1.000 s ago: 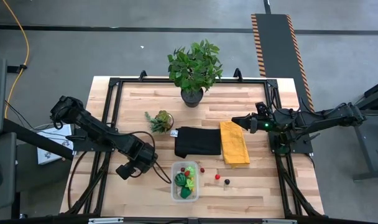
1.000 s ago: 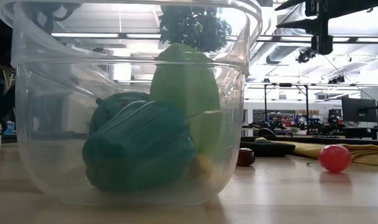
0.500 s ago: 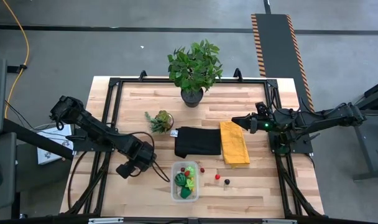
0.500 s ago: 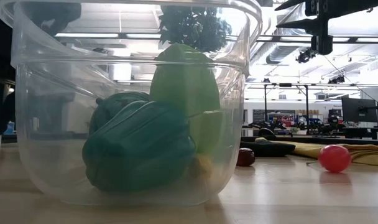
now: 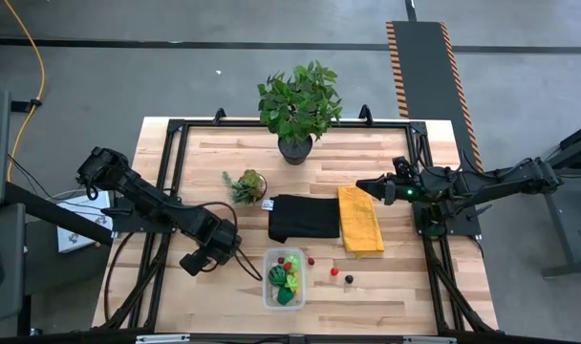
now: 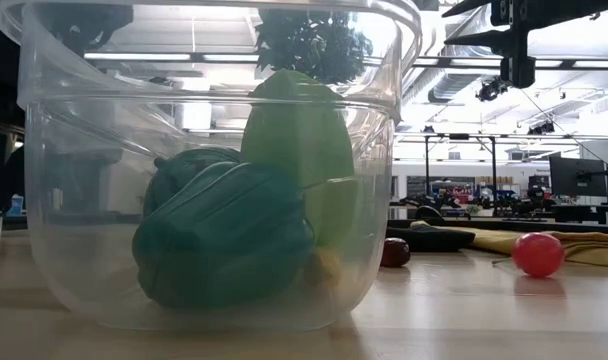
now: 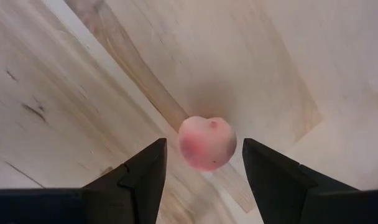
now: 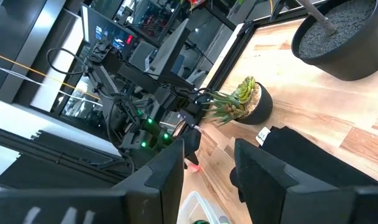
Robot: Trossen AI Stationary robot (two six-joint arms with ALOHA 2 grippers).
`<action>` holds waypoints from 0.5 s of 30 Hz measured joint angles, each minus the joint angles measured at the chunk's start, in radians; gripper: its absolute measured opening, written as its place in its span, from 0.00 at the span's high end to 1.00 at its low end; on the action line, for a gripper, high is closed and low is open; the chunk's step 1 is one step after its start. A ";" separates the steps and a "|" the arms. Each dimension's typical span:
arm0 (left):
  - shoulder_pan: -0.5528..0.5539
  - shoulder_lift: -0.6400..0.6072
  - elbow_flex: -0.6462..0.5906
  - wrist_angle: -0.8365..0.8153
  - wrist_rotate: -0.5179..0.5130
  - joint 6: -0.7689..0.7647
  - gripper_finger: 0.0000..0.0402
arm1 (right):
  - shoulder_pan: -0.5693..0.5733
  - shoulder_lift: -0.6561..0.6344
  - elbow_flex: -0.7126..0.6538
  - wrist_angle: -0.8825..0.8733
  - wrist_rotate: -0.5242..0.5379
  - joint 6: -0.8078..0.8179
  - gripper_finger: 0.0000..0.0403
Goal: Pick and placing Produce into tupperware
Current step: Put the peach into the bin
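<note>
Pink-red produce (image 7: 207, 143), pale striped table (image 7: 83, 87)

Counter (image 5: 386, 287): pale wood planks, smooth, matt, grain visible; black metal frame.
Tupperware (image 6: 54, 200): clear plastic, glossy, slightly hazy.
Green produce (image 6: 224, 240) inside: ribbed matt plastic.
Pink fruit (image 7: 207, 142) between the fingers of my left pincer (image 7: 201, 171): smooth, soft sheen.
Fingers (image 7: 273, 177): dark, matt.
Yellow cloth (image 5: 360, 219) and black cloth (image 5: 304, 218): folded fabric.

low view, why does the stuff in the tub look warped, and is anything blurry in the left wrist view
Low view: the clear tub sits right at the lens, so its curved wall bends and hazes the green produce inside and carries ceiling-light glare. Left wrist view: the pink fruit is soft-edged between the dark fingers, with a faint shadow on the wood beyond it.
</note>
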 joint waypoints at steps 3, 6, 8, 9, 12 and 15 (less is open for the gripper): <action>0.000 0.000 0.000 0.013 0.003 0.000 0.51 | 0.000 0.000 0.000 0.000 0.000 0.000 0.67; 0.000 0.000 0.000 0.027 0.009 0.001 0.51 | 0.000 0.000 0.000 0.000 0.000 0.000 0.67; 0.000 0.000 0.000 0.028 0.016 0.001 0.51 | 0.000 0.000 0.000 0.000 0.000 0.000 0.67; 0.000 0.000 0.000 0.028 0.018 0.001 0.52 | 0.000 0.000 0.000 0.000 0.000 0.000 0.67; 0.000 0.000 0.000 0.028 0.019 0.001 0.52 | 0.000 0.000 0.000 0.000 0.000 0.000 0.67; 0.000 0.000 0.000 0.028 0.019 0.006 0.52 | 0.000 0.000 0.000 0.000 0.000 -0.006 0.67</action>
